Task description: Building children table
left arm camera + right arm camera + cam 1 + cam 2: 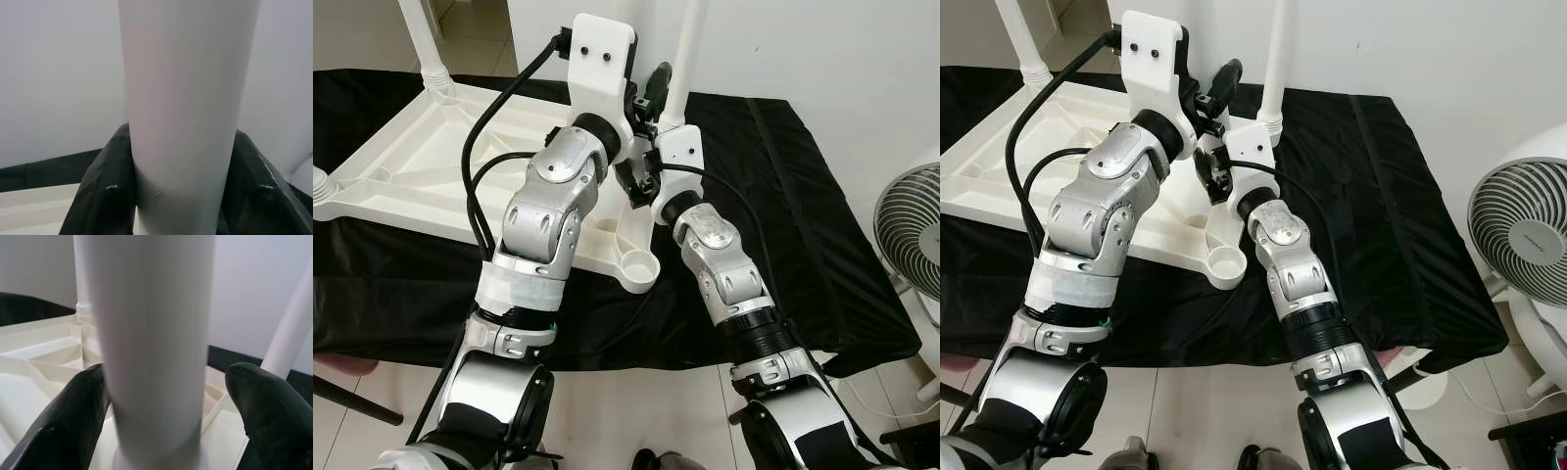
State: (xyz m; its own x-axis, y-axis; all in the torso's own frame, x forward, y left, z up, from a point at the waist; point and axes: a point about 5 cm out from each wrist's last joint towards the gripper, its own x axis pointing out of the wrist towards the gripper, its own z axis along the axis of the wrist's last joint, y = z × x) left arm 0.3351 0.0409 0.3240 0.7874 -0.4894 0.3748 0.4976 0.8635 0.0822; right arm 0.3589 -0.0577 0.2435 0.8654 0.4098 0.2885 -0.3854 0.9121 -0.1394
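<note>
A white table leg (188, 112) fills the left jaws, blocking passage; the corner socket (639, 267) stands open.

A plain white wall (822, 49) stands behind a surface draped in black cloth (783, 196). Pale floor tiles (636, 411) lie below. A white fan (1523, 240) stands right; possibly a doorway upper left.

A low surface draped in a black cloth (783, 225) stands against a white wall on a pale tiled floor (636, 411). On the cloth lies a white plastic tabletop (421, 157), upside down with its ribbed underside up; its near corner, with an open round socket (639, 266), sits by the cloth's front edge.
</note>
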